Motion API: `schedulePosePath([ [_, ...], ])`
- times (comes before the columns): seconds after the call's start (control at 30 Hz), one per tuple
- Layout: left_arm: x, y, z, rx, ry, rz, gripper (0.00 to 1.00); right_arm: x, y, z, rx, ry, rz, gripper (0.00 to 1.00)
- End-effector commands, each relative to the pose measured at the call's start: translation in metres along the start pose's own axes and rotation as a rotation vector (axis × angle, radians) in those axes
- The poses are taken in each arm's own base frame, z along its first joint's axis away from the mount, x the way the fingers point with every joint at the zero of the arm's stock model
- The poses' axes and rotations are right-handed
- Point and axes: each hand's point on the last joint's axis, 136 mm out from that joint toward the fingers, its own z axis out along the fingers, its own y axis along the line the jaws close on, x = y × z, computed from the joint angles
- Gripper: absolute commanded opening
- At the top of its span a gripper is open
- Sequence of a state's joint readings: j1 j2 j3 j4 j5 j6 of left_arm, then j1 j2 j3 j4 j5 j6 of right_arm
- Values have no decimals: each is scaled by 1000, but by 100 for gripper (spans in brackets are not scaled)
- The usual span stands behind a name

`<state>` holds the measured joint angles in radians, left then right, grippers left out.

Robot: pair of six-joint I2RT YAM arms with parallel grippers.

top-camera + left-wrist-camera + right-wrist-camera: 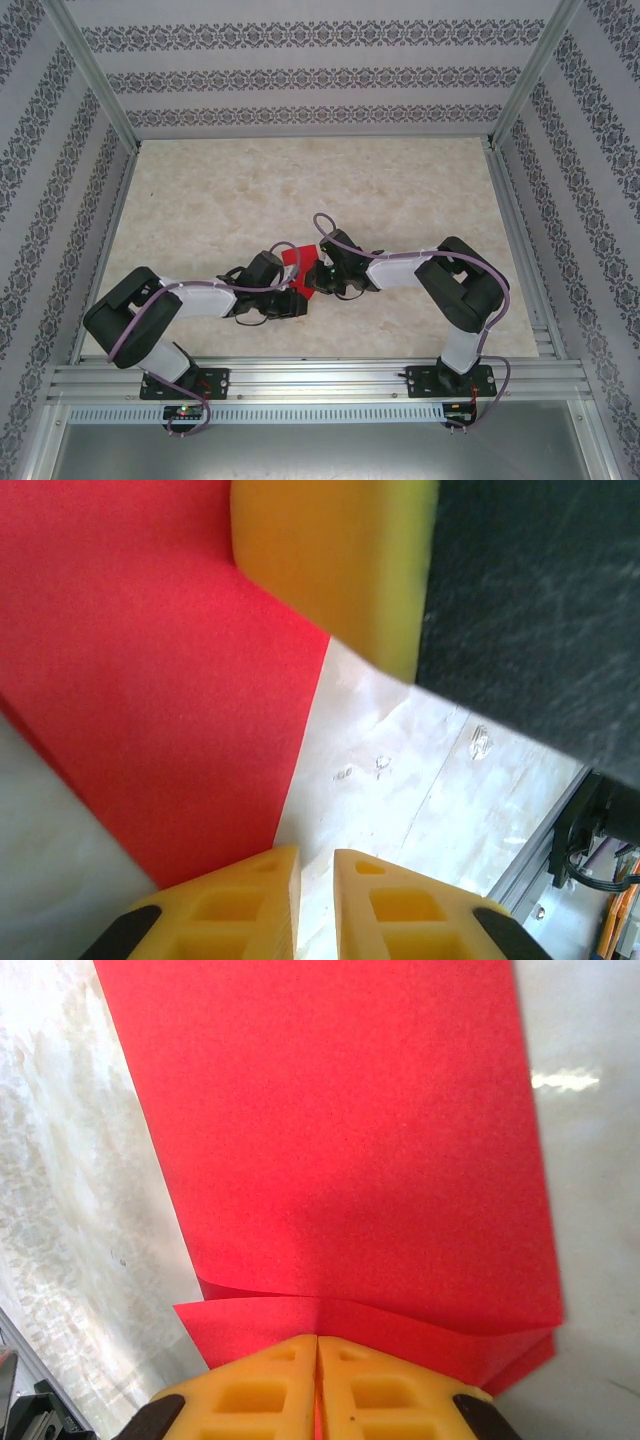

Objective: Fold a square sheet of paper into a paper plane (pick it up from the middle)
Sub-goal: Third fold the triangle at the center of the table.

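Count: one red sheet [340, 1140], folded over, and two grippers; right gripper [316, 1358] pinches its edge tight, left gripper [316, 880] a slit apart — I can't tell any grip.

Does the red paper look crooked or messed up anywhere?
A little. The thin bright red paper sheet is doubled over where the right gripper pinches it, and the layers don't line up: the under layer pokes out along the near edge, and the top layer's edge bows in a wave. No tears show.
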<state>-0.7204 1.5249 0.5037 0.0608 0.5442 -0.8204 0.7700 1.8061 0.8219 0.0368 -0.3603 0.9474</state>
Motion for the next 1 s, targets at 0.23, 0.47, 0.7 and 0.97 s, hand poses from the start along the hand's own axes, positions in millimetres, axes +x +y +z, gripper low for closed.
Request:
schedulePosePath([
  [0.23, 64, 31, -12, -100, 236, -111, 17, 28, -84, 4, 288, 57, 81, 10],
  [0.47, 22, -10, -57, -74, -11, -5, 18, 27, -78, 2, 273, 51, 78, 10],
  [0.7, -29, -33, -76, 0, -197, 21, 23, 23, -69, 2, 234, 33, 82, 10],
  [0.97, -39, -34, -39, 56, -104, 2, 20, 20, -59, 0, 197, 27, 80, 11],
])
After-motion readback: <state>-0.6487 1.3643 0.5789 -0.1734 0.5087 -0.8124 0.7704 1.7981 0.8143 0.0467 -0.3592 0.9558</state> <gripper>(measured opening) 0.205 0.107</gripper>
